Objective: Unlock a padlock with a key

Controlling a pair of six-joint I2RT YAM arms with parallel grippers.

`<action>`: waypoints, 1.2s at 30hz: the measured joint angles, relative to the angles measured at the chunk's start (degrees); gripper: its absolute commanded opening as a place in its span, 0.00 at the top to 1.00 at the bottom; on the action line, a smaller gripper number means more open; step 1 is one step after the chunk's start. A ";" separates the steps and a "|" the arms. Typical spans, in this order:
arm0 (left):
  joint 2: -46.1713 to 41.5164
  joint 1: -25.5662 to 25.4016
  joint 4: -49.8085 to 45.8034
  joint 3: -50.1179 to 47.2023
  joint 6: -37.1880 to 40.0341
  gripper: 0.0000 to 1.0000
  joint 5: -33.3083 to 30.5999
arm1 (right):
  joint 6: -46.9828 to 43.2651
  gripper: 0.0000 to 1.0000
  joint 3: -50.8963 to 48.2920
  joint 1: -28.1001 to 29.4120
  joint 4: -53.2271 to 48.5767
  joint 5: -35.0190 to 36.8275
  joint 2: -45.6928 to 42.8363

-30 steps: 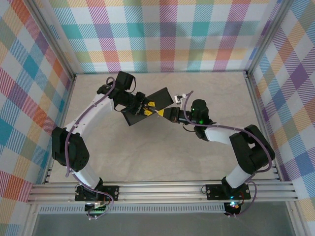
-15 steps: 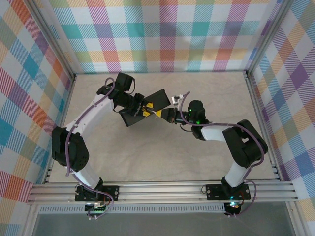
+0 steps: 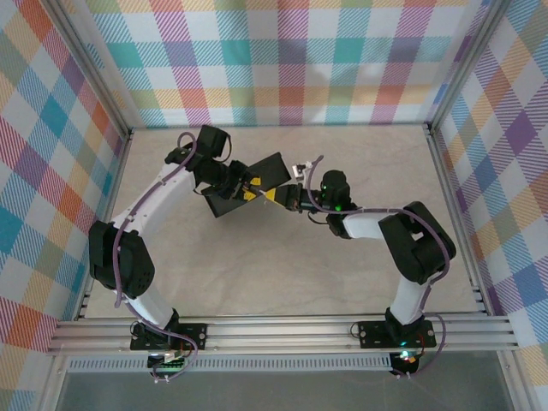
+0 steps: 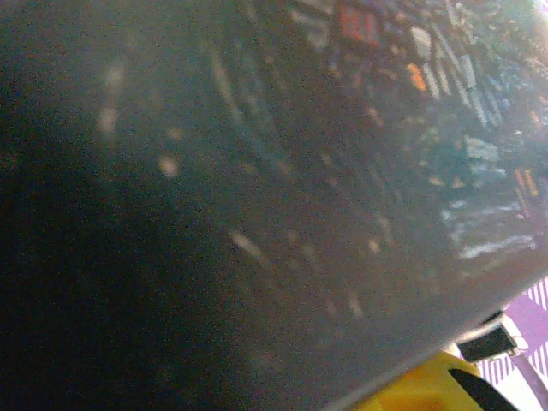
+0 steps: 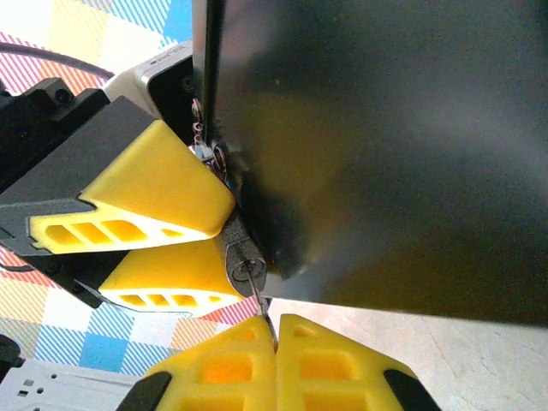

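In the right wrist view my right gripper (image 5: 276, 336) is shut on a thin metal key (image 5: 263, 301). The key's tip sits in the keyhole of the small grey padlock (image 5: 244, 259). My left gripper (image 5: 229, 248) clamps that padlock between its yellow fingers (image 5: 137, 193), at the corner of the plain dark tin (image 5: 385, 145). A short chain (image 5: 200, 141) runs up the tin's edge. From above, the left gripper (image 3: 249, 190) and right gripper (image 3: 274, 196) meet nose to nose at the tin (image 3: 257, 178). The left wrist view looks closely at the tin's glossy dark face (image 4: 257, 188).
The pale table (image 3: 282, 265) lies open in front of the arms. Plaid walls (image 3: 291, 60) and metal frame posts enclose the back and sides. A cable (image 3: 310, 163) loops over the right wrist near the tin.
The right gripper has moved left toward the tin, closing the gap to the left gripper. The tin and left gripper have shifted slightly left.
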 measured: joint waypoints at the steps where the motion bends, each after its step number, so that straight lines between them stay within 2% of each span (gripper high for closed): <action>1: 0.00 0.04 0.09 0.00 0.09 0.98 -0.55 | 0.20 0.94 0.72 0.02 -0.59 -0.17 0.39; 13: 0.28 1.01 -0.72 0.94 1.55 0.99 -3.15 | 8.00 0.94 5.73 0.48 -6.08 -1.07 2.25; 20: 0.33 1.38 -2.12 0.09 1.38 0.99 -3.13 | 7.63 0.93 6.97 1.07 -11.52 -3.15 1.90; 25: 0.33 1.29 -3.91 -0.04 1.11 0.99 -1.03 | 5.46 0.94 5.49 1.84 -17.81 -1.64 -2.10; 31: 0.33 0.17 -4.72 -0.02 1.09 0.99 -0.09 | 6.45 0.94 3.28 1.97 -20.20 -0.72 -4.98; 36: 0.37 -0.70 -5.95 0.48 1.01 0.90 -0.02 | 5.90 0.93 3.17 2.36 -27.39 1.01 -8.59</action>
